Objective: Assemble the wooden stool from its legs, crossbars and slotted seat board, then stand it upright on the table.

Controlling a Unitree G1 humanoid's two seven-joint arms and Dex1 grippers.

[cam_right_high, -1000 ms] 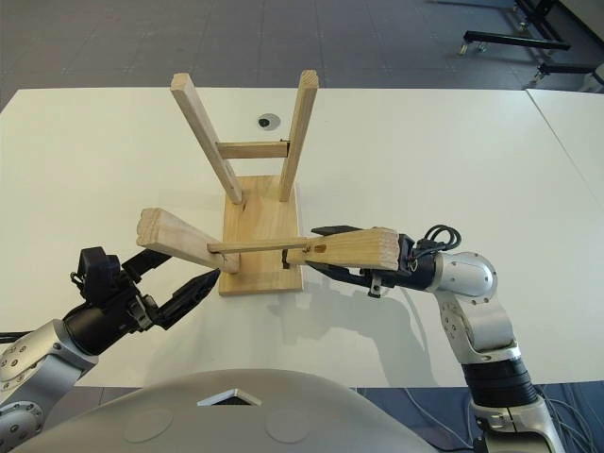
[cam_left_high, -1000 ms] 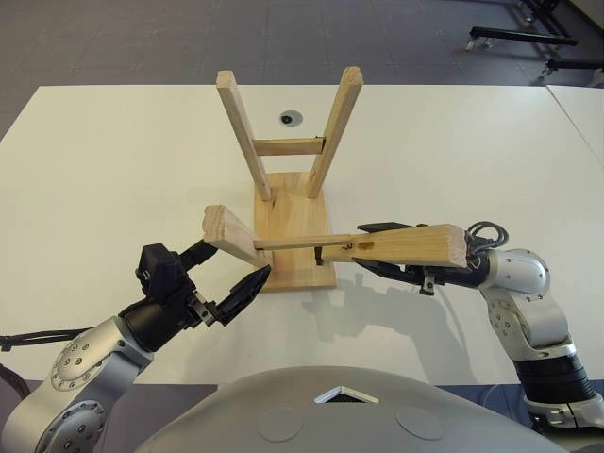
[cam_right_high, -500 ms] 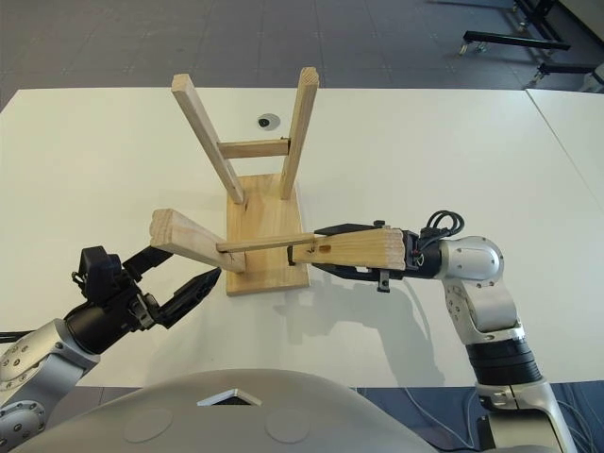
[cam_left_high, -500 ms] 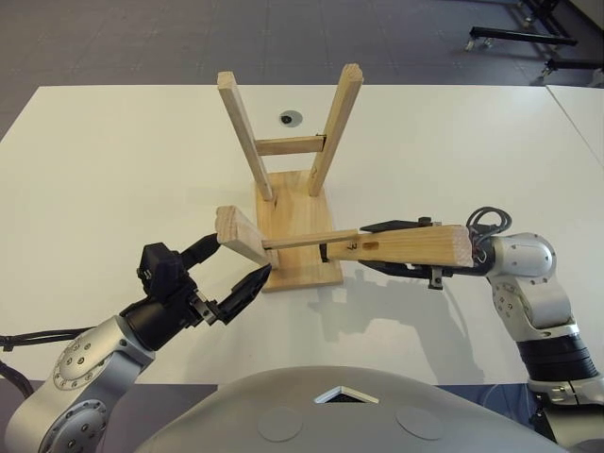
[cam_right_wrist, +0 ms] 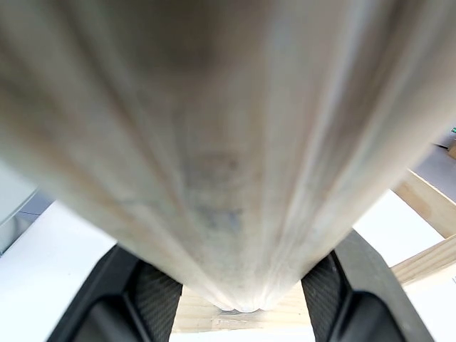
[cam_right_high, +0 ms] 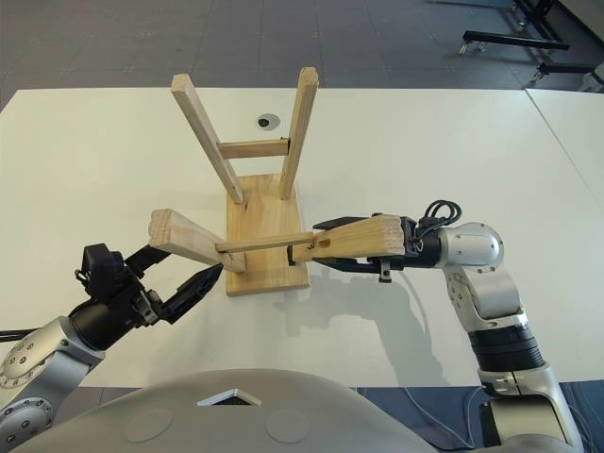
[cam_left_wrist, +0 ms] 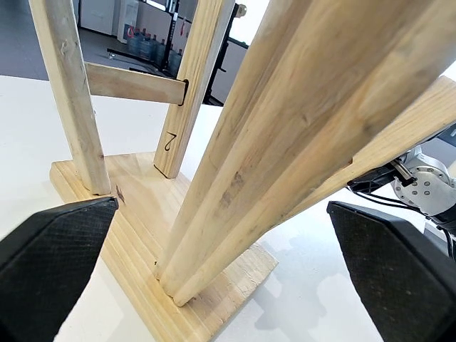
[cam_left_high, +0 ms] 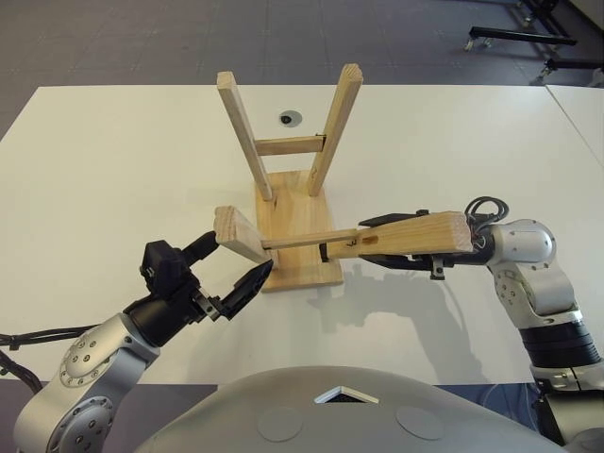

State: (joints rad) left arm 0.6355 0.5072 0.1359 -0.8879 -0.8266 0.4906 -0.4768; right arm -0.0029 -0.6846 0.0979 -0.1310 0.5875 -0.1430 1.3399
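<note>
Carefully: the right gripper [cam_left_high: 363,242] clamps one loose leg [cam_left_high: 415,234], the left gripper [cam_left_high: 230,265] gapes around its twin [cam_left_high: 236,233] — both lean over the near end of the seat board [cam_left_high: 304,219] on the table [cam_left_high: 113,170]. I'd level the pair, then press both ends into their slots together.

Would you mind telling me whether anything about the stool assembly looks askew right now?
Yes: the near leg pair tilts steeply over the seat board, unlike the upright far leg pair. The right gripper holds its right leg splayed past the board's edge; it looks unseated.
</note>
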